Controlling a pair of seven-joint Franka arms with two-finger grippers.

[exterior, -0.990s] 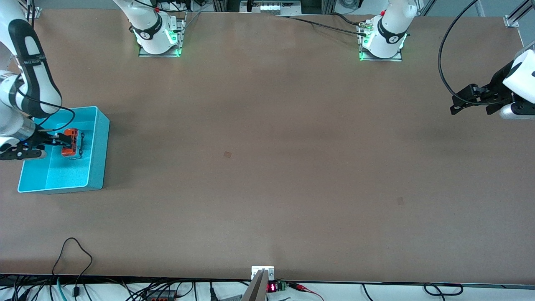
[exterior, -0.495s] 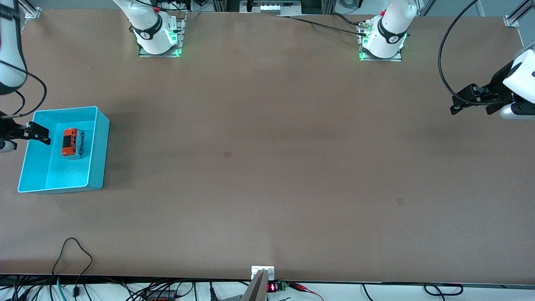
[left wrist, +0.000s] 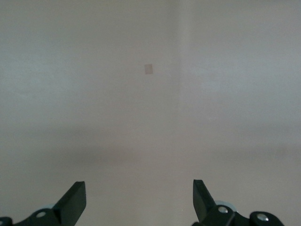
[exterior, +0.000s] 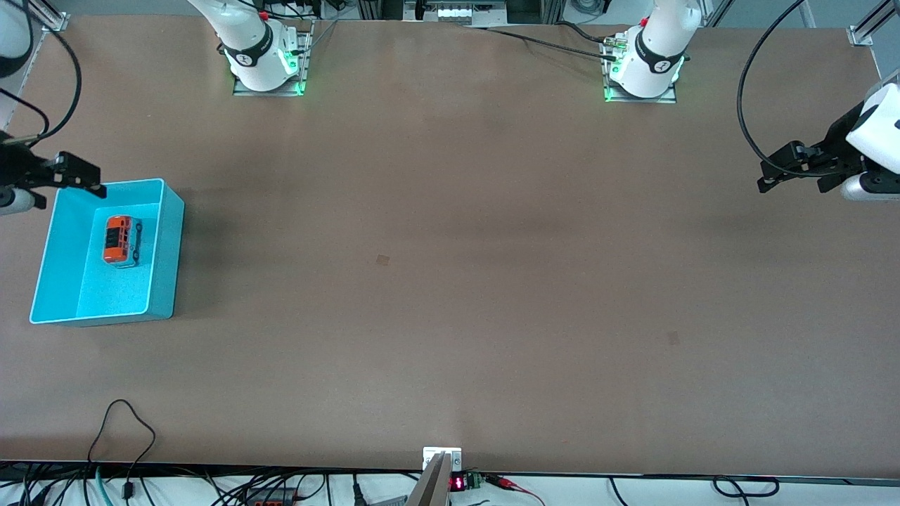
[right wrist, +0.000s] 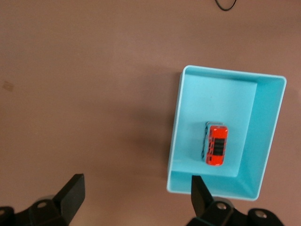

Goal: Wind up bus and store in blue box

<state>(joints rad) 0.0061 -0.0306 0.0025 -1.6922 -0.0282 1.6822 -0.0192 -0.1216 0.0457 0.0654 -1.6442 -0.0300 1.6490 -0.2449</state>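
The orange bus [exterior: 119, 240] rests on the floor of the blue box [exterior: 166, 247], at the right arm's end of the table. In the right wrist view the bus [right wrist: 217, 145] lies free inside the box [right wrist: 175, 136]. My right gripper [exterior: 88, 176] is open and empty, up in the air over the box's edge nearest the robots' bases; its jaws [right wrist: 136, 190] stand wide apart. My left gripper [exterior: 772, 170] waits open and empty over bare table at the left arm's end, and its wrist view [left wrist: 139, 197] shows only table.
Two small darker patches mark the tabletop [exterior: 382, 259] [exterior: 673, 338]. The arm bases [exterior: 266, 67] [exterior: 643, 74] stand along the table's edge farthest from the camera. Cables [exterior: 126, 429] and a small device [exterior: 441, 460] lie at the nearest edge.
My right gripper left the bus inside the box, rose and drew back toward the bases' side. The bus stays in the box. The left arm has not moved.
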